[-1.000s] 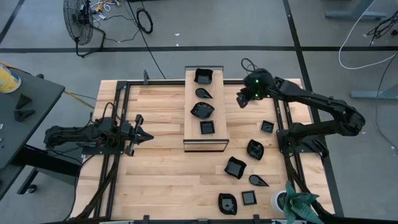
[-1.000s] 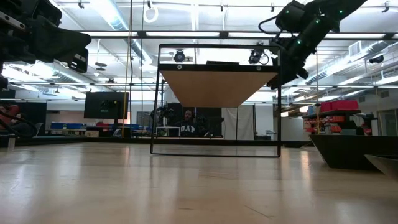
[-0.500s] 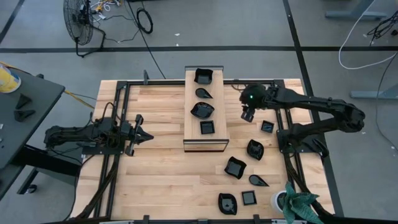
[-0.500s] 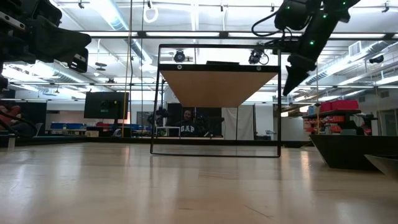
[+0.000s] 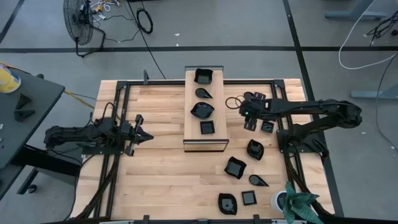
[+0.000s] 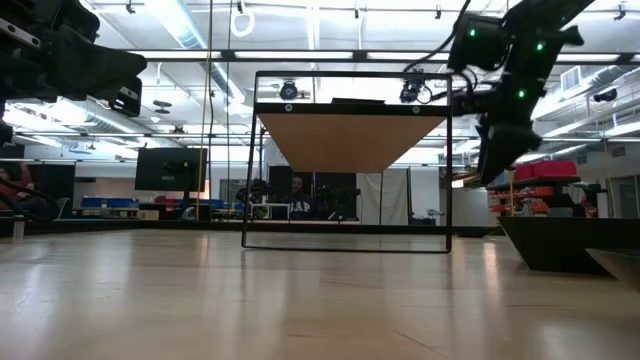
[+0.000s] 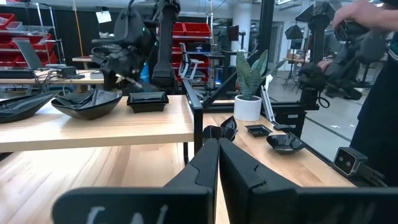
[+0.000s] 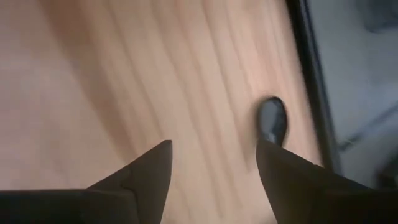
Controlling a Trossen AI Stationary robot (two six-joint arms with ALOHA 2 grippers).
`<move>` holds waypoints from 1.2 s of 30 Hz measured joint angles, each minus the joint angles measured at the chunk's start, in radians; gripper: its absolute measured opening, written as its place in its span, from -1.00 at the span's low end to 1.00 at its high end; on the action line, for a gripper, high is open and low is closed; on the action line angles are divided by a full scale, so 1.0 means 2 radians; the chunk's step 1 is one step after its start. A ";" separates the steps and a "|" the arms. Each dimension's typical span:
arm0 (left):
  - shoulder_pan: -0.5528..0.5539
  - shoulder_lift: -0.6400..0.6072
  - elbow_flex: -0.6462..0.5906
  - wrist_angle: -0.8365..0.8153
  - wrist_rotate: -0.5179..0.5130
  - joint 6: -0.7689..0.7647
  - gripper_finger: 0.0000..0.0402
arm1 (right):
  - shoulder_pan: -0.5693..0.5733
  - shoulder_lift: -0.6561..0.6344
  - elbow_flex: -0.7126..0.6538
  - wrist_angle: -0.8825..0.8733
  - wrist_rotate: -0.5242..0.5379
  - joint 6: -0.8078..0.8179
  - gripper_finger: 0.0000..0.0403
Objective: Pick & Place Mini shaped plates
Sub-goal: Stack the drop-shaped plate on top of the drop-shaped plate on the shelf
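Wooden board [image 5: 205,144] with four black plates [image 5: 202,110]

Glossy plates [image 5: 255,149] (matt wood table [image 5: 161,180])

Floor fan [image 5: 79,23] beyond the table, potted plant [image 5: 298,205] at its corner; wooden board [image 5: 204,138] raised mid-table — yellow tub [image 5: 7,79]

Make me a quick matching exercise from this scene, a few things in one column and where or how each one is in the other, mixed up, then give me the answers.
Things:
1. left gripper
2. right gripper
3. wooden board
4. potted plant

Places or states:
A. open, above the table's right part
B. carries four black plates
C. shut, waiting at the table's left
D. at the table's near right corner

Pairs: 1-C, 2-A, 3-B, 4-D
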 joint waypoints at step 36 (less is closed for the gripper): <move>0.000 0.000 0.000 0.000 0.000 0.000 -0.91 | -0.094 0.134 -0.004 -0.037 0.042 0.030 0.25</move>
